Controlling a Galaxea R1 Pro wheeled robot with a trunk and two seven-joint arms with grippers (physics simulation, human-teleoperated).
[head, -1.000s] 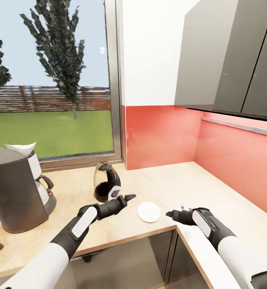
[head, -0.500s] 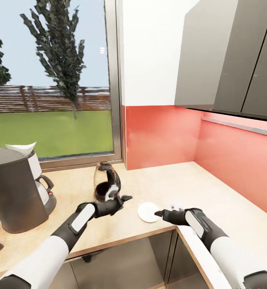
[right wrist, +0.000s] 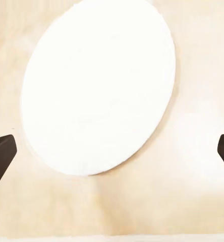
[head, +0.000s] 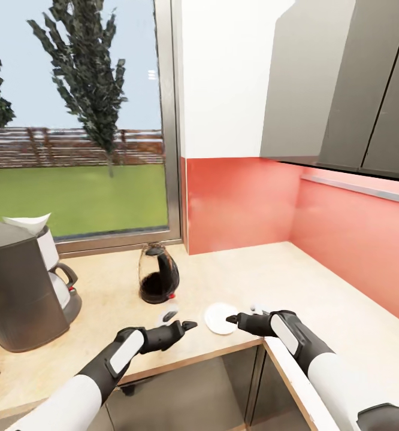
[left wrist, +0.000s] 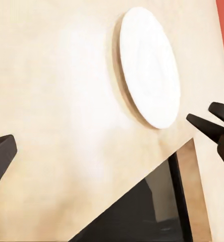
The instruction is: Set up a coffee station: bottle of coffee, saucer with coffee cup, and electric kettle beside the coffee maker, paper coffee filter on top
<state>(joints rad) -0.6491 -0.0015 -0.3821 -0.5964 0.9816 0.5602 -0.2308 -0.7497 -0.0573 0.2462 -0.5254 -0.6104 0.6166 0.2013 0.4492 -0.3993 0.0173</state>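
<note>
A: Where are the end effectors?

B: The right end effector [head: 233, 318], fingers spread wide apart and empty, sits at the saucer [head: 220, 317]. The left end effector [head: 187, 326] hovers just beside it; I cannot tell its spread.

A: And the saucer?

B: Flat on the countertop [head: 271, 281] near the front edge, well apart from the coffee maker [head: 20, 287]; the electric kettle [head: 158, 274] stands between.

A: Advice?

B: Probably go low and pinch the thin rim squarely.

The head view looks forward and down over the kitchen countertop [head: 253, 269] corner. Both wrist views look closely down at it, sharing the saucer [head: 220, 317] [left wrist: 150, 65] [right wrist: 99, 85] above centre.
</note>
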